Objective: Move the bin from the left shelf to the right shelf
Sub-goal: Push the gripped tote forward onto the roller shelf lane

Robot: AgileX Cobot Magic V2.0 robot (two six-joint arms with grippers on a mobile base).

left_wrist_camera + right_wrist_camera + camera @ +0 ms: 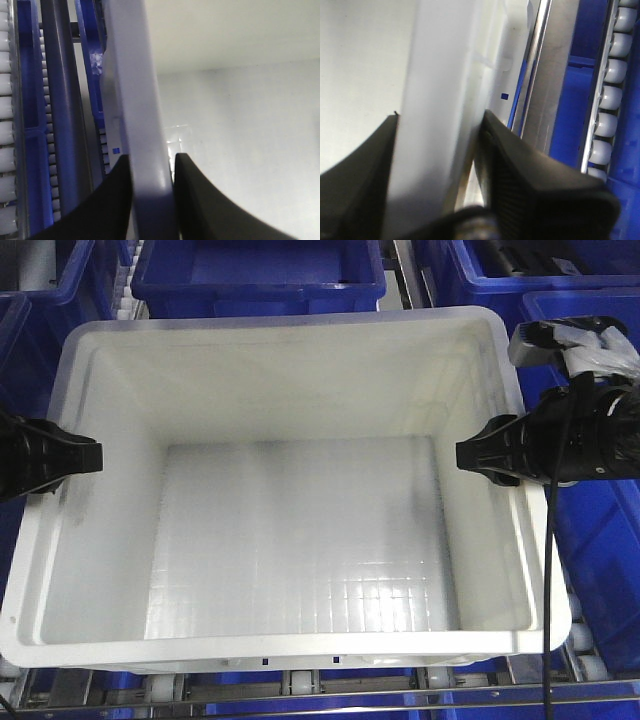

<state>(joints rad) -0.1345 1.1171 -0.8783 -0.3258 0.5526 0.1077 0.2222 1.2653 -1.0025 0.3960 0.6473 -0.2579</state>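
**Your two black grippers, seen beside the white bin**

Taking the bin (300, 490) as your landmark, your left gripper (85, 455) at its left wall is matte black plastic, tapering to a blunt wedge tip. Your right gripper (475, 455) at the right wall has the same black wedge form, backed by a round black barrel. A grey-silver camera block (545, 340) sits above that barrel, and a thin black cable (548, 550) hangs down from it. In the right wrist view, the outer finger (530, 175) shows a fine cross-hatched pad texture.
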